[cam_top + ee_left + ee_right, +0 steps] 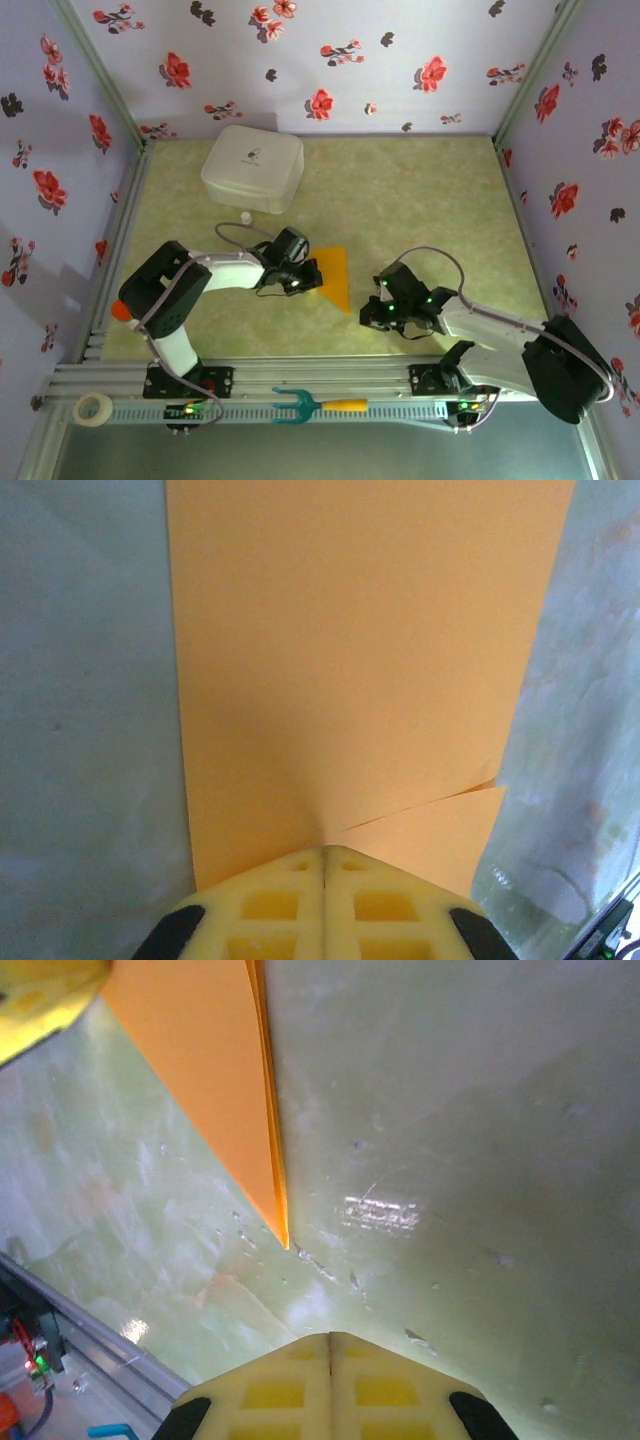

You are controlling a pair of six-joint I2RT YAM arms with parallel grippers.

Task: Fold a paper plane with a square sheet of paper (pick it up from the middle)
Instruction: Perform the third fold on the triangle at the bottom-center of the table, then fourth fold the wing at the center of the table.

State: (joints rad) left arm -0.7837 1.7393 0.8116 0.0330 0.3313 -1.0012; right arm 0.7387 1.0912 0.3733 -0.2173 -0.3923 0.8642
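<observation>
Paper plane [335, 278] sits on the counter [420, 190], its edge pinched in the closed left tool [325, 855]; the right tool [330, 1338] is closed, empty. Light and floppy, it is probably best gripped along the layered fold.

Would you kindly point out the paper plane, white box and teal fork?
paper plane [338, 278]: top view, flat middle.
white box [252, 167]: top view, lid centre.
teal fork [308, 404]: top view, its neck.
</observation>
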